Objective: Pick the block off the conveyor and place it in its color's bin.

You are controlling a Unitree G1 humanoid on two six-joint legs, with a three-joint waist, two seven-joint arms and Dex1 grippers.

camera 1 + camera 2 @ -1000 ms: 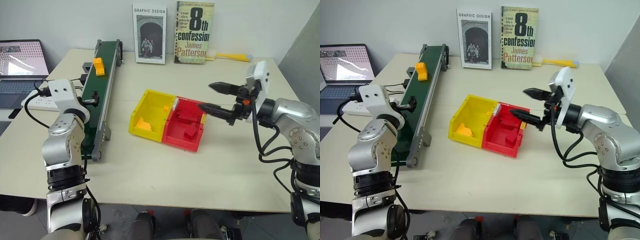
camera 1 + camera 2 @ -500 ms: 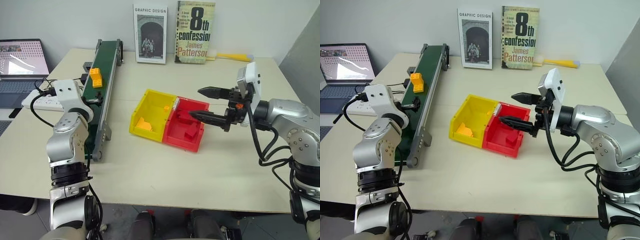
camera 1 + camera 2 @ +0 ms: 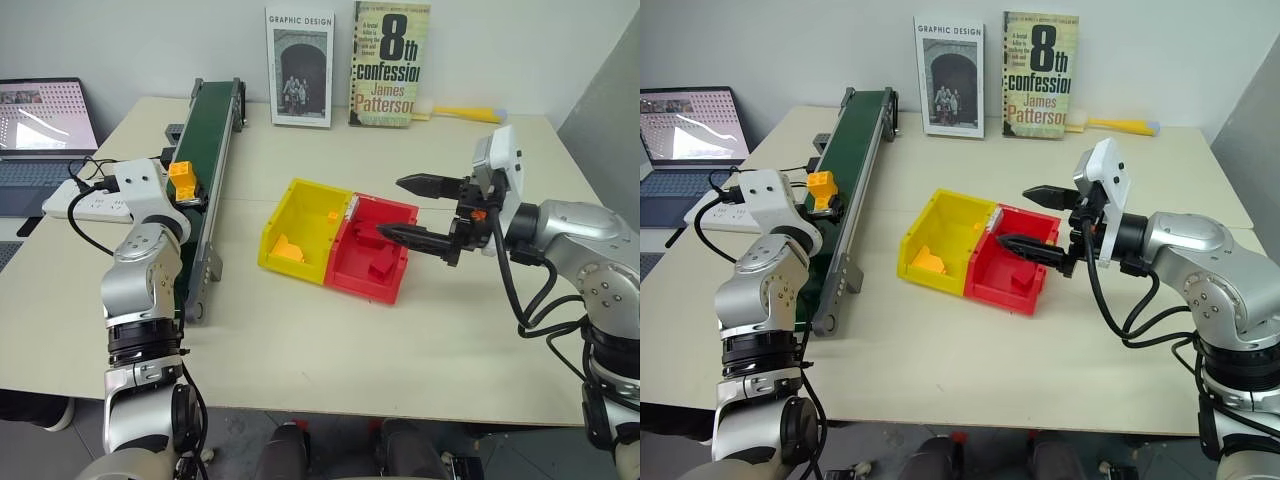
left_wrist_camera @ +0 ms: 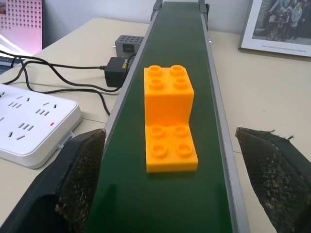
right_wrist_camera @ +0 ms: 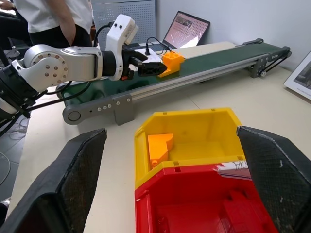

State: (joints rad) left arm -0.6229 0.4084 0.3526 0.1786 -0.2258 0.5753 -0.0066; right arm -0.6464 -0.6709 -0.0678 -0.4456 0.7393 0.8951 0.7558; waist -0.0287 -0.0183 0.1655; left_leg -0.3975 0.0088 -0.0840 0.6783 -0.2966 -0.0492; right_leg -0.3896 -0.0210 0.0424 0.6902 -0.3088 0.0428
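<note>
The table [image 3: 420,330] is the largest thing, and everything else stands on it. The conveyor [image 3: 205,140] lies along the table's left part, and I place the other things from it. To the right of the conveyor, well apart from it, stands the yellow bin [image 3: 300,225], joined side by side with a red bin [image 3: 375,250] on its far side from the conveyor. Two orange pieces [image 5: 159,147] already lie inside the yellow bin, and red blocks [image 3: 380,268] lie in the red one. To the right of the conveyor's far end two books [image 3: 340,65] lean on the wall. On the other side of the conveyor are a laptop [image 3: 45,125] and a white power strip [image 4: 29,124].

The block [image 4: 169,116] sits on the green belt, around the middle of the conveyor's length. The left gripper [image 4: 170,184] is level over the belt with its two fingers spread wide, one on each side of the belt. The block lies between them, a little ahead of the fingertips [image 4: 85,170], and it touches neither finger.

The right gripper [image 3: 395,208] hangs above the red bin, well away from the conveyor, with its fingers spread apart and nothing between them.
</note>
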